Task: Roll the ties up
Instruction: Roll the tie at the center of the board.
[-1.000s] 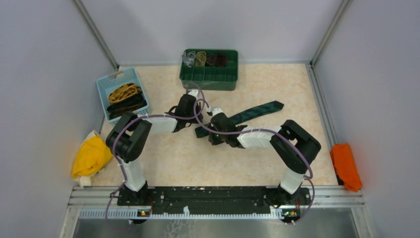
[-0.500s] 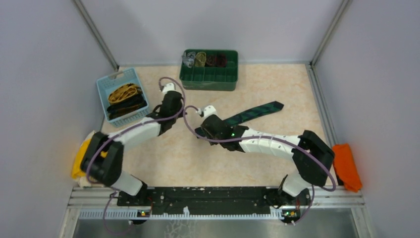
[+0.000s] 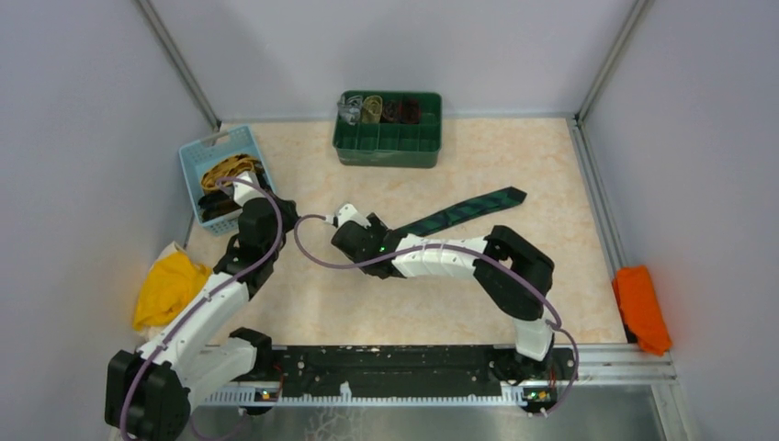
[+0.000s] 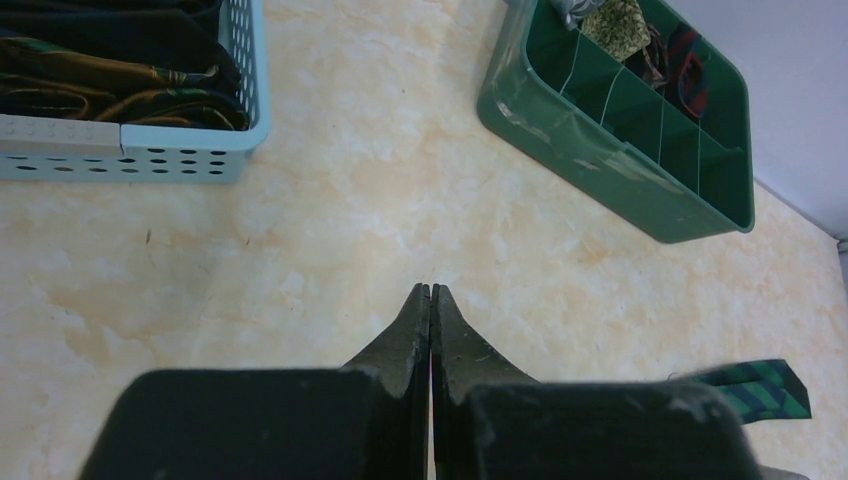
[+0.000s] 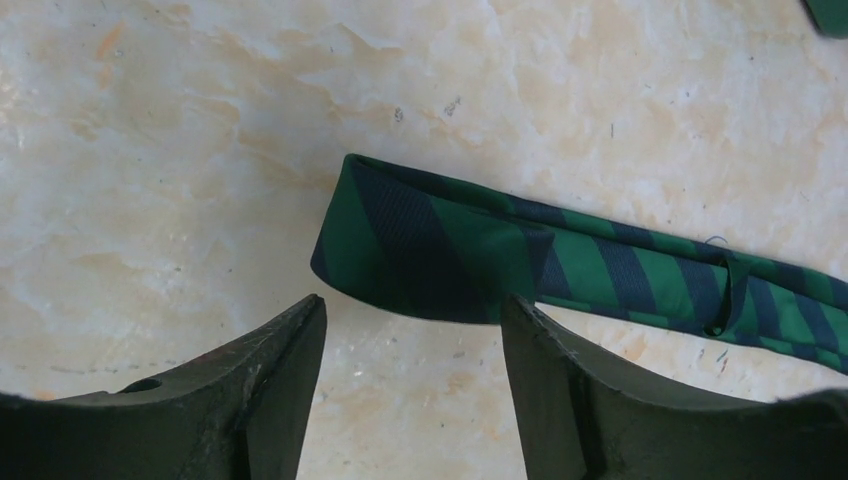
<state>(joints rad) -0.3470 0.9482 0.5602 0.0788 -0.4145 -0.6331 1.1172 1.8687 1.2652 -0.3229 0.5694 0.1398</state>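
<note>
The striped tie point(image 5: 450, 250) is dark green with navy diagonal bands. The worktop point(image 3: 551, 165) is marbled cream and peach. A pale blue basket point(image 3: 197, 161) holds a mustard-yellow tie point(image 3: 226, 168) and a black tie point(image 3: 213, 208). The divided tray point(image 3: 386, 147) is dark green. One cloth point(image 3: 165, 289) is yellow and the other cloth point(image 3: 640, 308) is orange.

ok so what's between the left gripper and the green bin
Nothing: in the left wrist view, only bare tabletop runs from the shut left gripper to the green bin.

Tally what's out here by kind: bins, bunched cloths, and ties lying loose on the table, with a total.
Bins: 2 (light blue basket, green divided bin)
Cloths: 2 (yellow cloth, orange cloth)
Loose ties: 1 (green striped tie)
Total: 5
</note>
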